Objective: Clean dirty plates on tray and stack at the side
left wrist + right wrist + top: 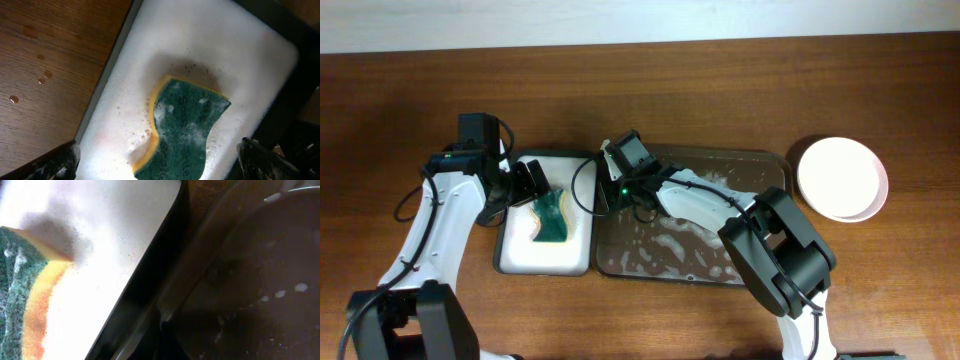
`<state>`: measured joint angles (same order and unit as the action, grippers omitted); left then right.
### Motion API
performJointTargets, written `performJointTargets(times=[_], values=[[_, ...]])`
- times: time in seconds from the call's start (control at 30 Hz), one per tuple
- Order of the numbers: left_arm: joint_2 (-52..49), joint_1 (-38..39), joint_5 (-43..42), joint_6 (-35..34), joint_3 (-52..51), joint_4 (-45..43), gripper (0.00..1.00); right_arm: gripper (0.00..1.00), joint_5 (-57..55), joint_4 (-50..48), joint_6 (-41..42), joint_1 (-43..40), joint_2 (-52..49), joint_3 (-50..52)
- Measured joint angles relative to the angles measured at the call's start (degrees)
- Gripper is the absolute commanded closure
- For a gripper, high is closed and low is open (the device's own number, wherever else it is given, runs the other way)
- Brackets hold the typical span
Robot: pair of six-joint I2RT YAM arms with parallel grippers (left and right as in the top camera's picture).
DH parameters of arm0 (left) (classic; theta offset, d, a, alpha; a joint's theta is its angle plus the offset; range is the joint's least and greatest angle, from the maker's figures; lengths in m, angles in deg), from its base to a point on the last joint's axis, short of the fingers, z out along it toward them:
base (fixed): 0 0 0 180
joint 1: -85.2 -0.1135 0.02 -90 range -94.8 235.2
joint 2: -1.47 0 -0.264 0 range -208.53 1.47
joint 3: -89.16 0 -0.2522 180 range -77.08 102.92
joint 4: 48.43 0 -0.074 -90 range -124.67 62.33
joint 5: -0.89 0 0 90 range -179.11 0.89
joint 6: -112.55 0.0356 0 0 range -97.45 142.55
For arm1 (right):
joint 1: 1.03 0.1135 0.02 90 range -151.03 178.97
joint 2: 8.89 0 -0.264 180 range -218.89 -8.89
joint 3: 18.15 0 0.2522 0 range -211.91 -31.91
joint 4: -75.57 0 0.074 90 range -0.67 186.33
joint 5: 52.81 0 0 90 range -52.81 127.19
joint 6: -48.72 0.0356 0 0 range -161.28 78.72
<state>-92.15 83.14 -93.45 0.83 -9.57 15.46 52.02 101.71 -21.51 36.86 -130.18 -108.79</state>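
The plates (pixel 840 178) stand stacked on the table right of the tray, a white one on top with another rim showing under it. The dark tray (pixel 760 240) is flecked with foam (pixel 280 292), and no plate shows on its visible part. My right gripper (pixel 613 188) is shut, its tips (pixel 164 330) together at the tray's left rim (pixel 200 265); nothing shows between them. My left gripper (pixel 532 185) is open over a green and yellow sponge (pixel 185 130), one finger (pixel 65 160) on each side of it and apart from it.
The sponge (pixel 550 218) lies in a smaller white tray (pixel 535 255) full of suds, directly left of the dark tray. Water drops (pixel 42 80) dot the wooden table beside it. My right arm (pixel 770 240) stretches across the dark tray.
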Motion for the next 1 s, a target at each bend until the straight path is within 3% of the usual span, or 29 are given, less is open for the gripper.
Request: performJointTargets(times=[1.0], values=[[0.0, 0.0, 0.0, 0.0, 0.0, 0.0, 0.00, 0.96, 5.9, -0.1, 0.8, 1.2, 0.0, 0.0]])
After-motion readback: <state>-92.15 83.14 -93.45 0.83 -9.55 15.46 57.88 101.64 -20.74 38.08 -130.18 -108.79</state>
